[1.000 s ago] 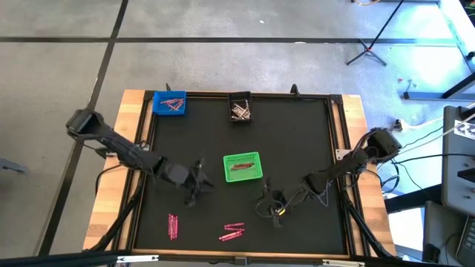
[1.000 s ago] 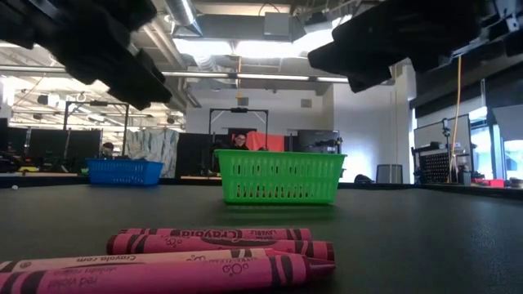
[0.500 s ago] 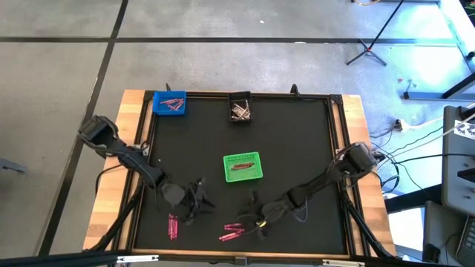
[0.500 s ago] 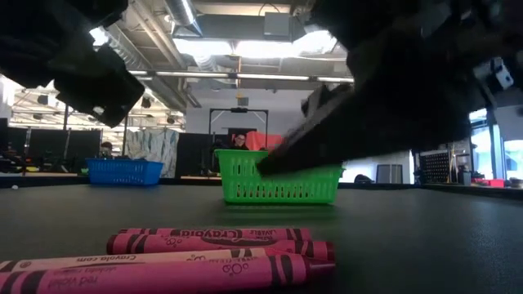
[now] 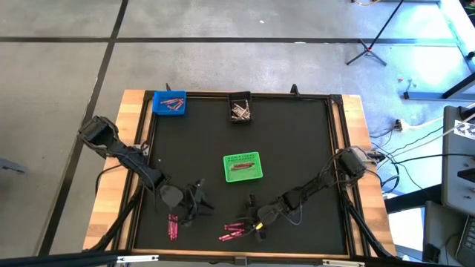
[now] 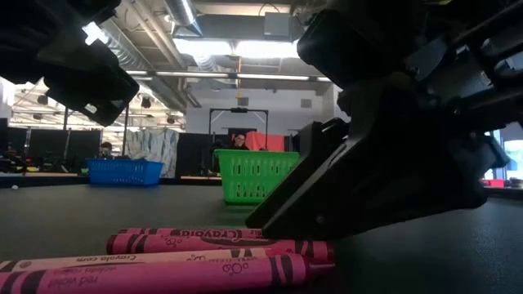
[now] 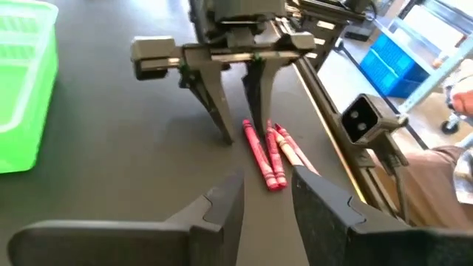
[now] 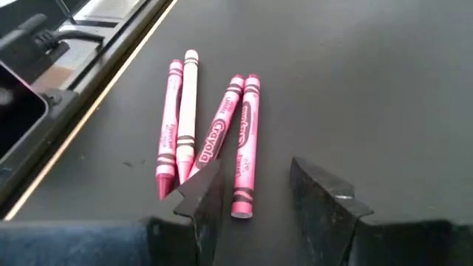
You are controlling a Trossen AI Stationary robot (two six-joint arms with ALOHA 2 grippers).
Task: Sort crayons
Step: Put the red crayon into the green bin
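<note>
With jaws spread, the right gripper straddles the end of one of four crayons (the left gripper likewise open above bare tabletop), so closing could pinch neighbours.

Loose crayons lie flat on the black tabletop near its front edge in two small groups. One group holds four: three magenta and one pale whitish, paper-wrapped, fanned slightly, some touching. The other group lies well apart to the left, magenta sticks side by side
</note>
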